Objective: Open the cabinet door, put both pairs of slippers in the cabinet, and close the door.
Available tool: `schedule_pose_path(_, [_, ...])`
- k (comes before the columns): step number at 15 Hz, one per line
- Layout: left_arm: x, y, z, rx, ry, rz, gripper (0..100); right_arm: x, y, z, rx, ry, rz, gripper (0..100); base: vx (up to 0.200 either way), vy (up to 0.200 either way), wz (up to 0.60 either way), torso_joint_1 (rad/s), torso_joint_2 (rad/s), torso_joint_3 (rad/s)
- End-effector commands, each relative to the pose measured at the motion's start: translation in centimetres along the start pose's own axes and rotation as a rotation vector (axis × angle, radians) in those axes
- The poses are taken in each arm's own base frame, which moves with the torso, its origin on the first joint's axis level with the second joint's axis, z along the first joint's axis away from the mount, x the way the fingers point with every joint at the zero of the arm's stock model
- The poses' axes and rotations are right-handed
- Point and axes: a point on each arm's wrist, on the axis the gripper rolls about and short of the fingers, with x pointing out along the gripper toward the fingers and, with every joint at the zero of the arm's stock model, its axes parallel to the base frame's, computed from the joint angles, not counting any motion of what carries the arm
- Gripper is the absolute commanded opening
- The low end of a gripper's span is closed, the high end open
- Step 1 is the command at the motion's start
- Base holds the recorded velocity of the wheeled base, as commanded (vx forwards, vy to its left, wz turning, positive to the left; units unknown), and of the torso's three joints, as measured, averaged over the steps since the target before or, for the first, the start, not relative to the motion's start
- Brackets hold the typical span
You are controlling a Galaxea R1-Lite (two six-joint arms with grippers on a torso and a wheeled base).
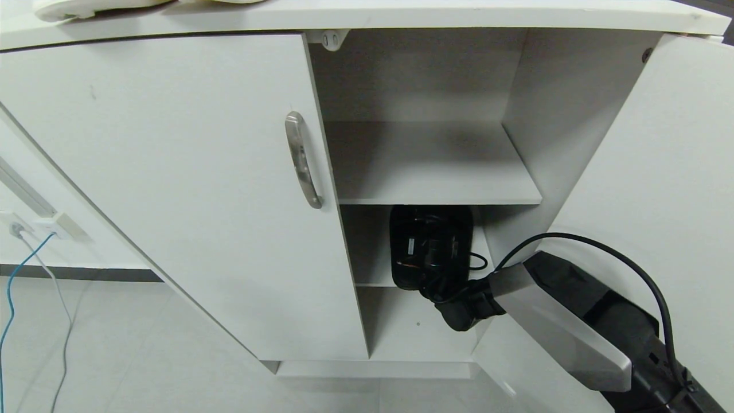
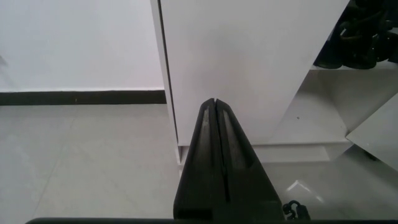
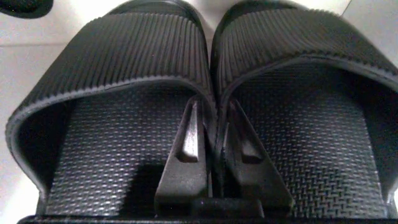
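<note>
A pair of black ribbed slippers [image 1: 430, 238] lies side by side in the white cabinet's middle compartment, under the upper shelf [image 1: 436, 172]. My right gripper [image 3: 216, 134] is inside that compartment, shut on the touching inner edges of the black slippers [image 3: 149, 56]. The right cabinet door [image 1: 659, 189] stands wide open. A pair of white slippers [image 1: 86, 7] rests on the cabinet top at the far left. My left gripper [image 2: 214, 106] hangs low over the floor, shut on nothing, pointing at the closed left door [image 2: 249, 56].
The left door carries a metal handle [image 1: 302, 159]. The right arm [image 1: 562, 327] passes close by the open door's inner face. The bottom compartment [image 1: 413, 327] is bare. A wall socket [image 1: 34, 226] with cables [image 1: 11, 304] sits at the left, over grey floor.
</note>
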Motion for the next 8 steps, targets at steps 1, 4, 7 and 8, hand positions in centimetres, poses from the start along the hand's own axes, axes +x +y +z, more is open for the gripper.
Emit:
schedule_pose_path(1, [0.0,0.0,0.0,-0.002,0.001,0.001,0,-0.6,0.0,0.6,-0.002,0.002,0.007,0,0.0,0.0,0.0,0.0,0.0,0.0])
schedule_pose_path(4, [0.0,0.0,0.0,-0.002,0.002,0.001,0,-1.1,0.2,1.4,0.006,-0.005,0.015,0,0.0,0.0,0.0,0.0,0.0,0.0])
schedule_pose_path(7, [0.0,0.0,0.0,-0.002,0.002,0.001,0,-1.5,0.2,1.6,0.002,0.0,0.022,0,0.0,0.0,0.0,0.0,0.0,0.0])
schedule_pose_path(8, [0.0,0.0,0.0,-0.002,0.002,0.001,0,-1.5,0.2,1.4,0.0,0.002,0.022,0,0.0,0.0,0.0,0.0,0.0,0.0])
